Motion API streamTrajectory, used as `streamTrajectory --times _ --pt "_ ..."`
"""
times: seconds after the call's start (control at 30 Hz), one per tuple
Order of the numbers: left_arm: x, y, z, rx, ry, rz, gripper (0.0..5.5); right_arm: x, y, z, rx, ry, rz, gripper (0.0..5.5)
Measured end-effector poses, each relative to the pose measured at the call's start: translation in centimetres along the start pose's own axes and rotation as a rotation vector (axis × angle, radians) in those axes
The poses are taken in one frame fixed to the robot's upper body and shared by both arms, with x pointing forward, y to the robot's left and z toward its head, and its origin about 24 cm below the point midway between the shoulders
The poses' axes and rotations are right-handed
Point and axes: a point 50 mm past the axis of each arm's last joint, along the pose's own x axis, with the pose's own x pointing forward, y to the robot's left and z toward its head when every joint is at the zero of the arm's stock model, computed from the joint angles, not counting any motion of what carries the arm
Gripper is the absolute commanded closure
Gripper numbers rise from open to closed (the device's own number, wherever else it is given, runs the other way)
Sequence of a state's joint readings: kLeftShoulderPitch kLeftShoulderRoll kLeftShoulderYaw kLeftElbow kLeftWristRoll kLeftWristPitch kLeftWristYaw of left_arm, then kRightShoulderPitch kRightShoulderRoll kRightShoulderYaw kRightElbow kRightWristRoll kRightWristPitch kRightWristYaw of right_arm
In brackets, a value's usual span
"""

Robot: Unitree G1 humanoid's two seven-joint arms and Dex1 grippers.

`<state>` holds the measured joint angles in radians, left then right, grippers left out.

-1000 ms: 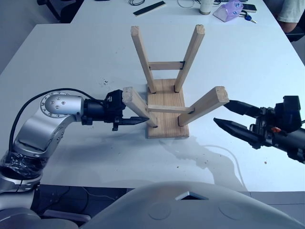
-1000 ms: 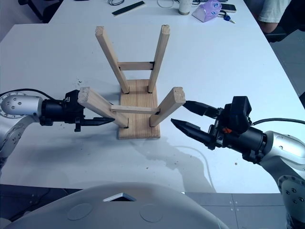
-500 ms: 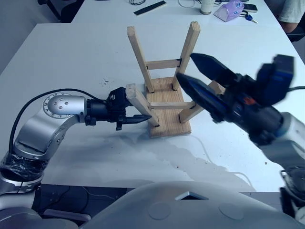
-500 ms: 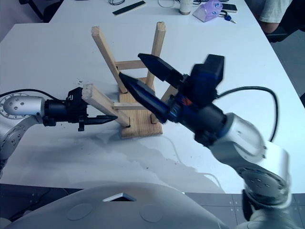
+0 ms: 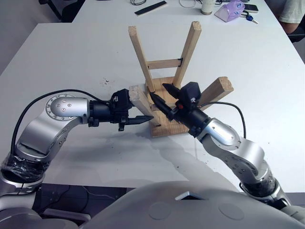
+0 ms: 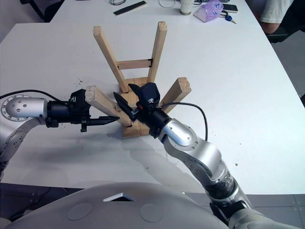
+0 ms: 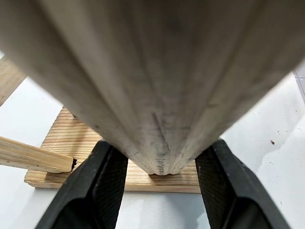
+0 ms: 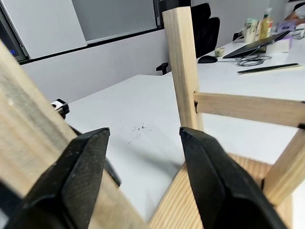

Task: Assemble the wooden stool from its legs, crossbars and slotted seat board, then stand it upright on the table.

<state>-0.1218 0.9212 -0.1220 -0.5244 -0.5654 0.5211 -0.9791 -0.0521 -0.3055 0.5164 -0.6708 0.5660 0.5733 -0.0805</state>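
Note:
The wooden stool lies upside down, its slotted seat board (image 5: 165, 85) flat on the white table and its legs pointing up. My left gripper (image 5: 142, 117) is shut on the near left leg (image 5: 138, 97); in the left wrist view its fingers (image 7: 101, 190) press both sides of that leg (image 7: 157, 86). My right gripper (image 5: 158, 91) is open, up between the legs well above the board, beside the near left leg and touching nothing. The right wrist view shows its fingers (image 8: 85, 177) apart, with a far leg (image 8: 183, 62) and the far crossbar (image 8: 248, 108) beyond. The near right leg (image 5: 216, 90) leans outward.
A purple object (image 5: 232, 9), a cup (image 5: 206, 5) and a black strip (image 5: 149, 7) lie at the table's far edge. Small dark specks (image 5: 105, 82) dot the table left of the stool. Open table surface lies to the left and right of the stool.
My right arm has swung from the table's right side over and in between the stool's legs, its gripper still open. The left gripper has kept its hold on the near left leg.

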Motion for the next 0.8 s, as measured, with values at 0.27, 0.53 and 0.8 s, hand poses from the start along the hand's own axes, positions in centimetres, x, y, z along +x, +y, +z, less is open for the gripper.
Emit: streamTrajectory --times 0.27,0.53,0.8 --pt "0.1 0.3 -0.4 -0.026 0.006 0.006 3.46 0.5 -0.2 -1.2 -0.104 0.037 0.041 2.81" --pt "0.3 0.2 -0.5 -0.022 0.011 0.0 3.46 -1.4 -0.1 -1.1 -0.008 -0.004 0.073 2.81" --pt "0.4 -0.3 -0.8 -0.038 0.005 0.05 3.46 -5.4 -1.5 12.8 0.082 -0.588 0.156 2.81"
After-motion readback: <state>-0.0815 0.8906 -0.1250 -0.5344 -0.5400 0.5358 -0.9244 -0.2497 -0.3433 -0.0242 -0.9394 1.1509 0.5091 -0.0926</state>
